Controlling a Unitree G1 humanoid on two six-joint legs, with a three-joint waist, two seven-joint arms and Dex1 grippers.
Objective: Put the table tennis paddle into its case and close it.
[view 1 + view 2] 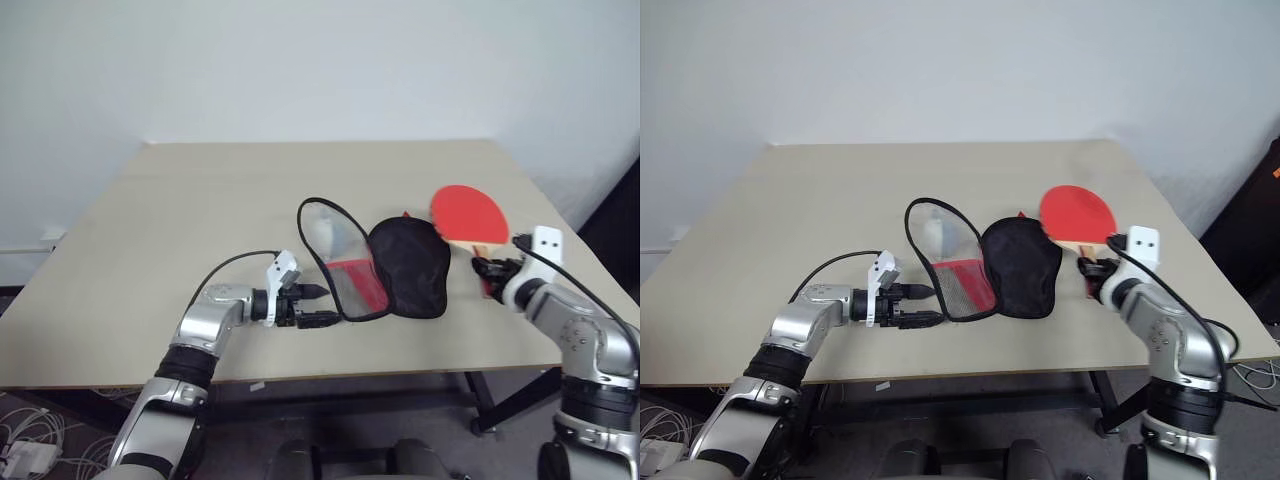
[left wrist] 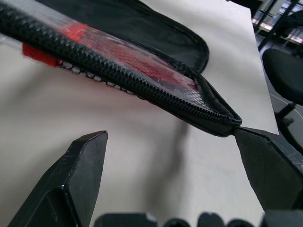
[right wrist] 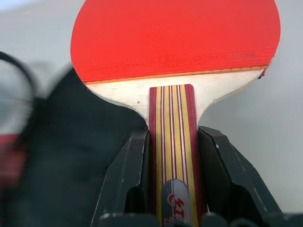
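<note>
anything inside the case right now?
No paddle. The case lies open on the table, showing black lining and its clear panel. The table tennis paddle is outside, handle held by the right pincer.

Paddle [image 1: 468, 212]: round red rubber face, pale wood neck, striped red-and-yellow handle; I hold it by the handle in my right gripper [image 3: 173, 156], blade pointing away from me, lifted just right of the case.
Case [image 1: 375, 262]: unzipped and spread open mid-table; black-lined half lies flat on the right, clear-panel half with red showing through and black zip edge on the left, its near corner touching one finger [image 2: 265, 165] of my wide-spread left gripper [image 1: 318, 305].
</note>
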